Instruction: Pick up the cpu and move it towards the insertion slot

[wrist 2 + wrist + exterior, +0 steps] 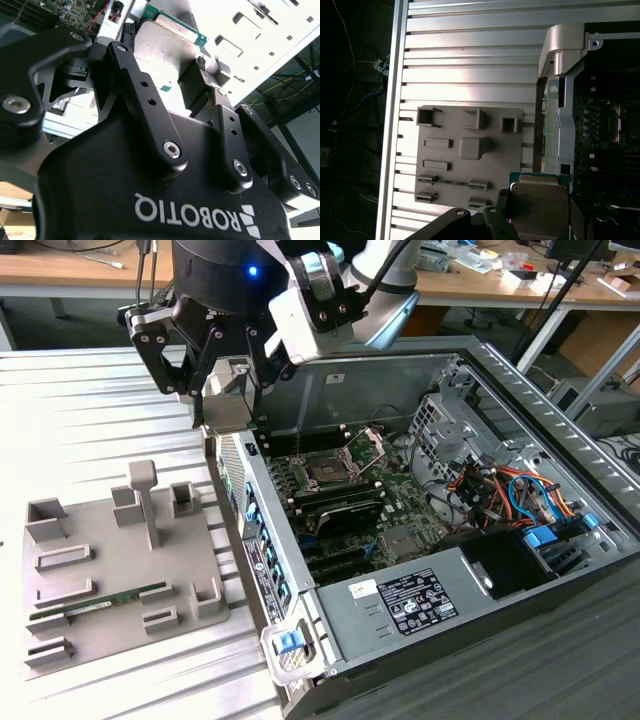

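My gripper [226,380] is shut on the cpu [228,405], a flat square chip with a silvery lid. It hangs above the far end of the left wall of the open computer case, at the exterior view's upper left. In the second wrist view the cpu [160,47] sits between the two black fingertips [200,65], its green edge showing. The first wrist view shows the cpu [540,205] over the case edge. The insertion slot [325,472] is a dark square socket on the motherboard with its metal bracket [366,445] hinged up. It lies to the exterior view's right of the gripper and lower.
A grey fixture plate [110,570] with a tall post [145,495] and a green memory stick [100,602] lies on the ribbed table left of the case. The case wall [250,510], cables [500,490] and power supply [420,600] surround the motherboard.
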Action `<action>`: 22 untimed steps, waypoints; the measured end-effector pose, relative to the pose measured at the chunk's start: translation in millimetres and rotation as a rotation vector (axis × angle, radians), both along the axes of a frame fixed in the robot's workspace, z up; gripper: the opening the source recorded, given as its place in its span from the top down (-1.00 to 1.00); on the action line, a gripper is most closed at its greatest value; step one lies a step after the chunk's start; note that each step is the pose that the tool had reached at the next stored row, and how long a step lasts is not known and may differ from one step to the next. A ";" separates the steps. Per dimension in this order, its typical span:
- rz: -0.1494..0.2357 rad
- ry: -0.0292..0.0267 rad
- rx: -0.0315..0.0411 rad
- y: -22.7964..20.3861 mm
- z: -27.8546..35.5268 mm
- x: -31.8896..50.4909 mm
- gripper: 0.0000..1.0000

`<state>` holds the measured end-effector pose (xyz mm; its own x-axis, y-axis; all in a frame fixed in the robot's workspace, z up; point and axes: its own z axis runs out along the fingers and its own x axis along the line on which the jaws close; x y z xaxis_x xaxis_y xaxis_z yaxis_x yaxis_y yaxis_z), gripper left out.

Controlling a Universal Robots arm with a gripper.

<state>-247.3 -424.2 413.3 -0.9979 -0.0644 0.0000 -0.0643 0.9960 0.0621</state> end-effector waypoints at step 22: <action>0.000 0.0000 0.0000 0.0 0.0 4.6 -0.09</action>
<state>-242.7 -424.2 413.3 -0.9979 -0.0643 0.0000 -0.0642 0.9960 0.0620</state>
